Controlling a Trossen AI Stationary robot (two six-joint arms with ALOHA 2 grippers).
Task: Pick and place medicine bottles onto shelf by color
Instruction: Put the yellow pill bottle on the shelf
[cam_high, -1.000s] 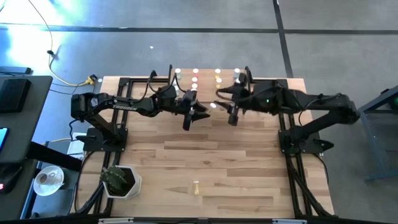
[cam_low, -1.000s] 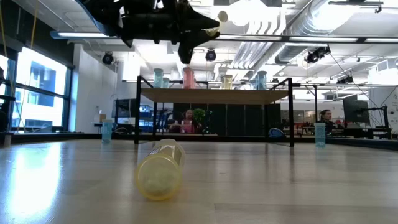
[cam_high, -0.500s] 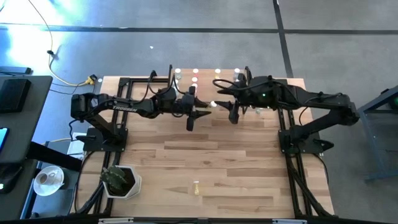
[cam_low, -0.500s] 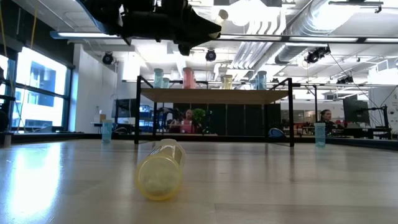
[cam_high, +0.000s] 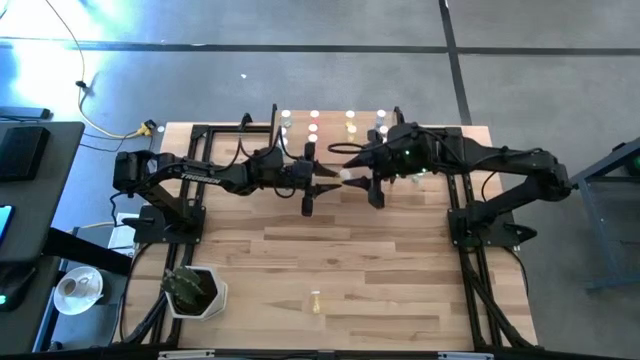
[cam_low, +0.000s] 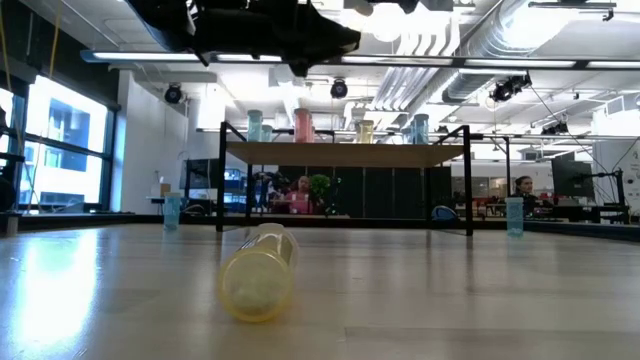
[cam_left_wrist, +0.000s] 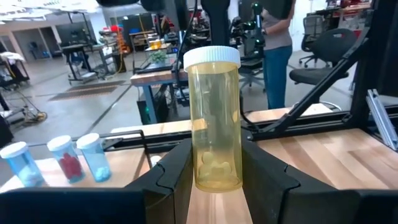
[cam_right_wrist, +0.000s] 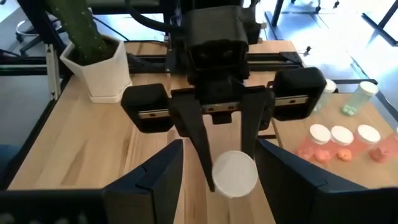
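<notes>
Yellow bottle hides the left gripper's fingertips.

We count two arms, left and right, one shelf and one potted plant. One yellow bottle stands between the left fingers; one lying bottle rests on the near bench. Five shelf bottles show above bench level, plus two blue bottles, far left and far right.

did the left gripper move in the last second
Yes. In the high view the left gripper, holding a yellow bottle, has turned almost in place.
</notes>
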